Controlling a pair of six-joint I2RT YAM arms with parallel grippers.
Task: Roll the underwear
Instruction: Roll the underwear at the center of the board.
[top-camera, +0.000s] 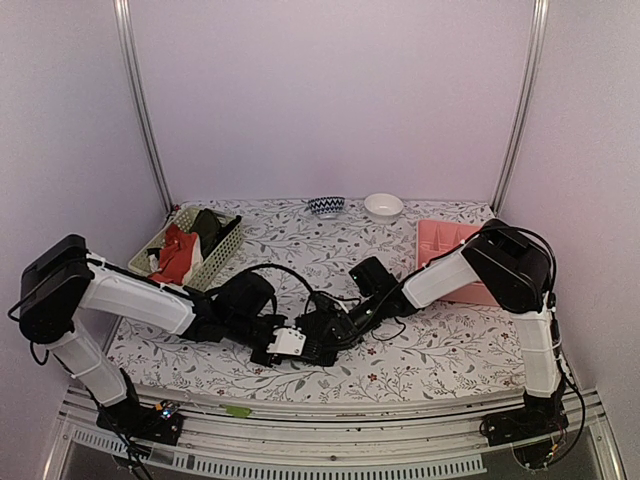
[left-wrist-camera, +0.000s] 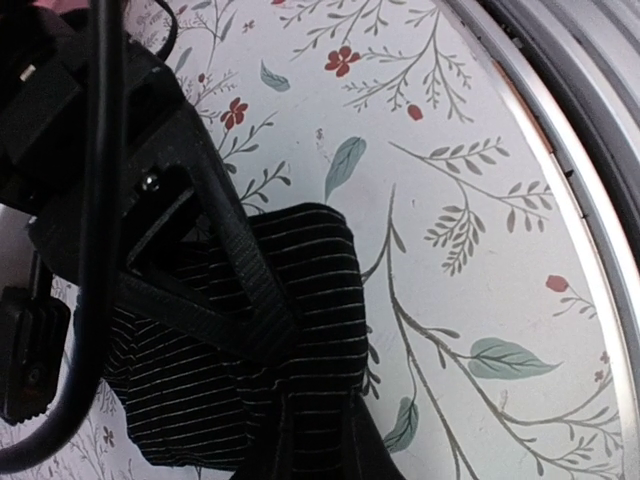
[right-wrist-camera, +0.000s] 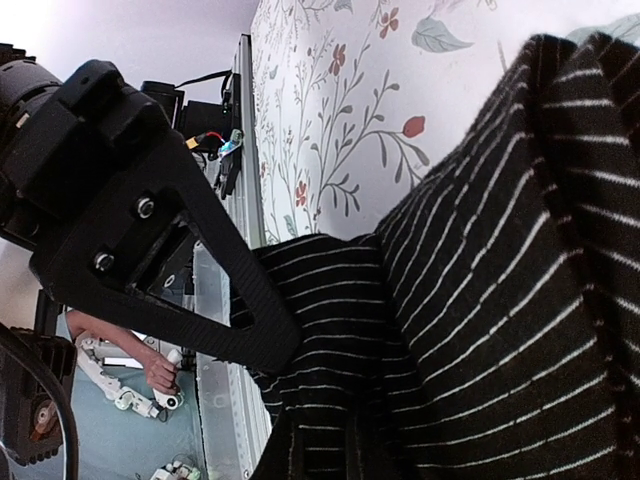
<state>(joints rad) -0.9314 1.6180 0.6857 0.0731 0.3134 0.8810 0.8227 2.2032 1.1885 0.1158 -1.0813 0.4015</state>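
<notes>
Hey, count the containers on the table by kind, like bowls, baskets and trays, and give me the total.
Bowls: 2, one blue-patterned, one white
Green basket: 1
Pink tray: 1
Total: 4
</notes>
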